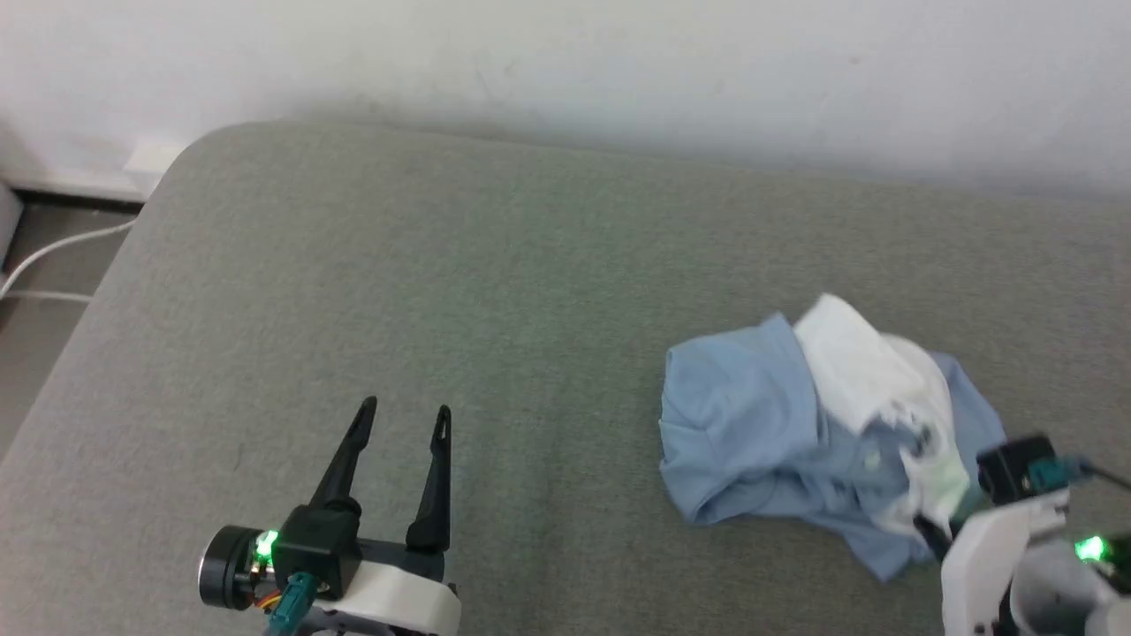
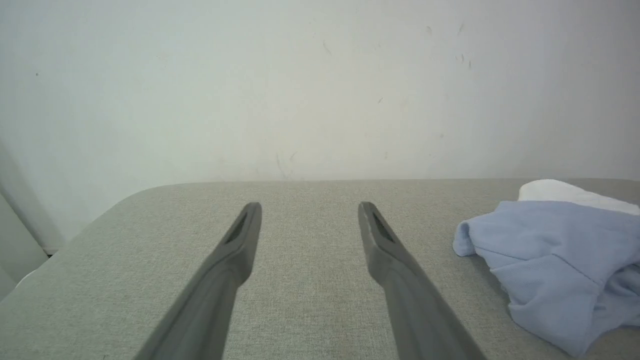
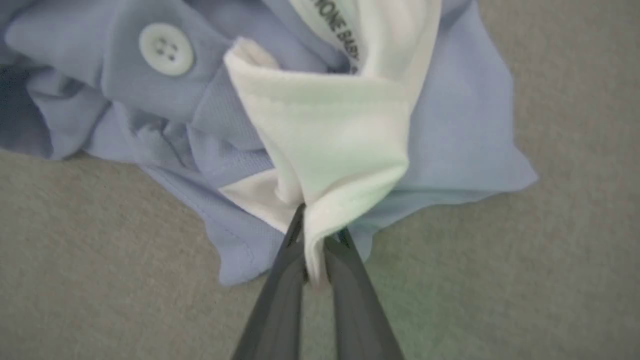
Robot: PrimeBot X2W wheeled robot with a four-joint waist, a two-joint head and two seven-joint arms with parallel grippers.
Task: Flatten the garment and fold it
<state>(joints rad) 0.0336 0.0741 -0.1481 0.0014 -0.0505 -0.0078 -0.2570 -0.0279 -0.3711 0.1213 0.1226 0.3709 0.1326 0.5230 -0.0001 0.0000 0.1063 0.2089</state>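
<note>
Right wrist view, right gripper (image 3: 317, 235): fingers pressed together on a fold of the white collar (image 3: 335, 145), likely as a firm handle for lifting the heap open.
Left gripper (image 1: 404, 413): spread and empty, hovering left of the heap, apparently ready for a second hold.
Garment (image 3: 450, 125): crumpled and not yet flattened, toward the cushion's (image 1: 442, 265) right side, nearer its front edge.
Wall (image 1: 618, 62): behind the far edge.

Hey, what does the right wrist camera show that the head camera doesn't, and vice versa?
Right wrist view adds the close-up: the right gripper shut on a fold of the white collar, plus a white button and a printed neck label. Head view adds the layout: the left gripper open, apart from the garment, plus the wall and a white cable. Both share the crumpled blue garment on the grey padded surface.
</note>
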